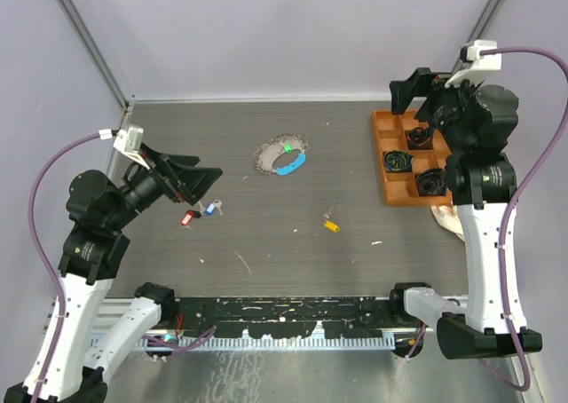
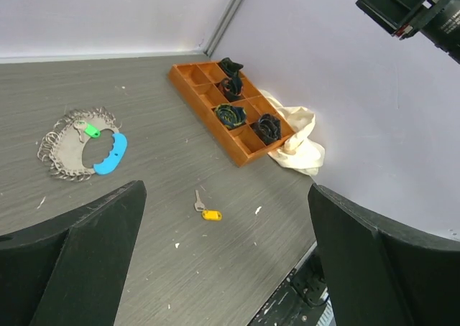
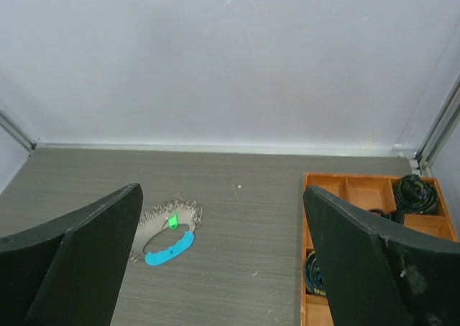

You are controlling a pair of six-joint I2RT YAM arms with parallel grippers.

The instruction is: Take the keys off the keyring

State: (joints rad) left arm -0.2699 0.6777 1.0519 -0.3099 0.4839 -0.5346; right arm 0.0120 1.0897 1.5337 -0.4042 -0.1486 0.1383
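Overhead, the keyring [image 1: 280, 157] lies flat on the grey desk [image 1: 266, 243] toward the back centre. Its light-blue plastic piece [image 1: 291, 164] is on the near side, and a green key [image 1: 287, 147] lies within the chain loop, apparently the last one attached. A red key [image 1: 187, 218] and a blue key [image 1: 210, 209] rest side by side just below the left hand [image 1: 206, 172], well apart from the ring. A yellow key [image 1: 331, 226] sits alone toward the right. These loose placements suggest all three are already off. Both hands hang above the desk with fingers spread wide and nothing between them. The right hand [image 1: 414, 99] hovers over the orange tray [image 1: 387, 123], whose compartments hold dark coiled items [image 1: 396, 161]; a white cloth [image 1: 444, 215] is bunched beside it. Poised clear like this, the arms give each wrist camera an open sight of the ring, likely ahead of a reach for the green key. No brand, label or writing can be read anywhere.
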